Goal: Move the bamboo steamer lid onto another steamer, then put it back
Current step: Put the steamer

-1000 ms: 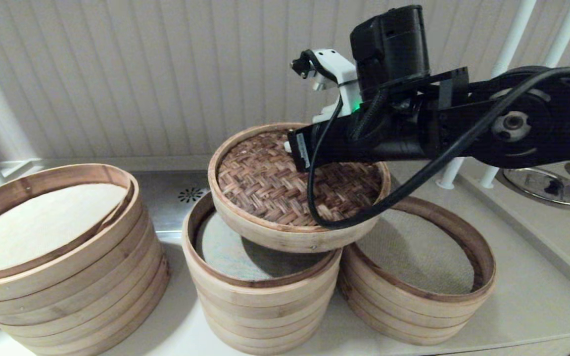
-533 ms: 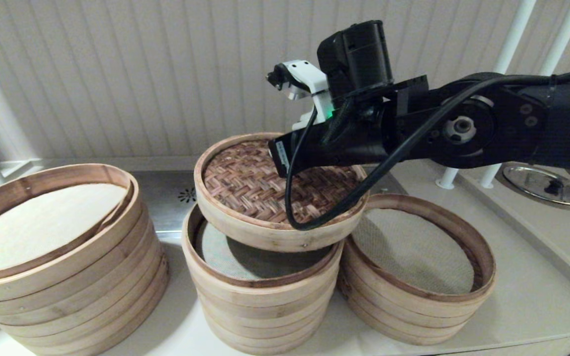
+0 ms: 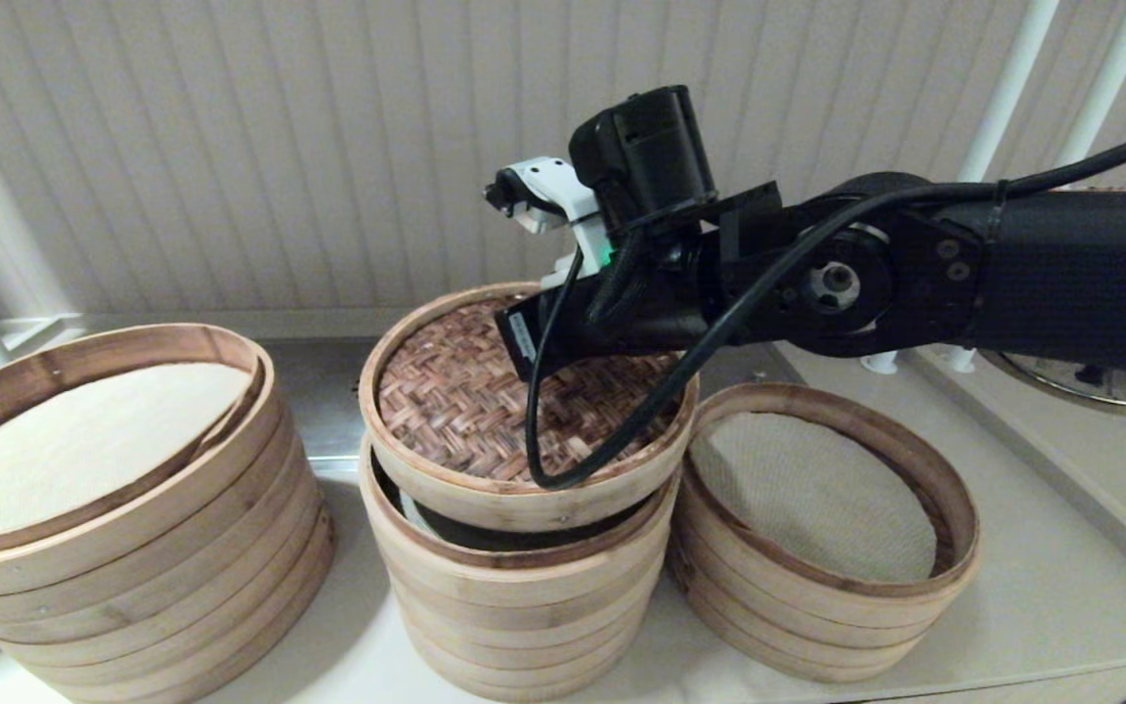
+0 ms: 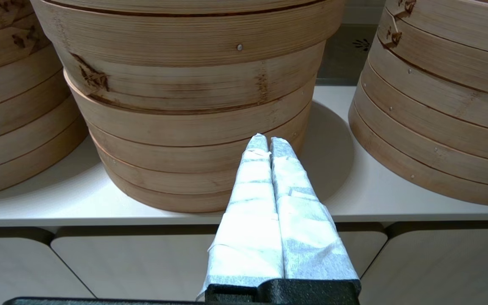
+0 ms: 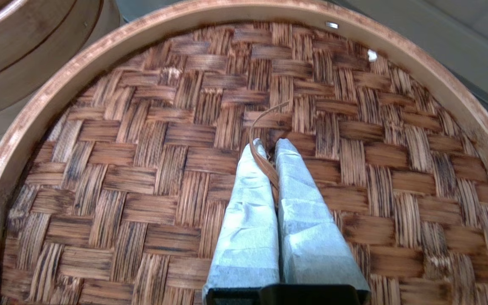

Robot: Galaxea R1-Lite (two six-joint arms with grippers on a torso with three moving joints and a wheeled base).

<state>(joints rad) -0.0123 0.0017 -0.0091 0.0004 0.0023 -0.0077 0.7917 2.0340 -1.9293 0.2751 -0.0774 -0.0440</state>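
The bamboo steamer lid (image 3: pixel 524 416) is held by the right gripper (image 5: pixel 270 149), whose taped fingers (image 5: pixel 248 212) are pinched narrowly on a thin bamboo strip handle (image 5: pixel 265 140) rising from the middle of the woven top. In the head view the lid is seen slightly tilted just above the taller middle stack (image 3: pixel 514 606), its rim near that stack's rim at 3 o'clock, with a dark gap showing toward 7 o'clock; whether the far edge is already touching cannot be told. Another steamer (image 3: pixel 822 533), at 3 o'clock from the lid, is left uncovered, its mesh liner bare. The return leg is judged to be nearly complete: what is left is for the lid to be levelled, seated and released. The left gripper (image 4: pixel 268 144) is parked low before the counter edge (image 4: pixel 184 218), its fingers pressed together on nothing.
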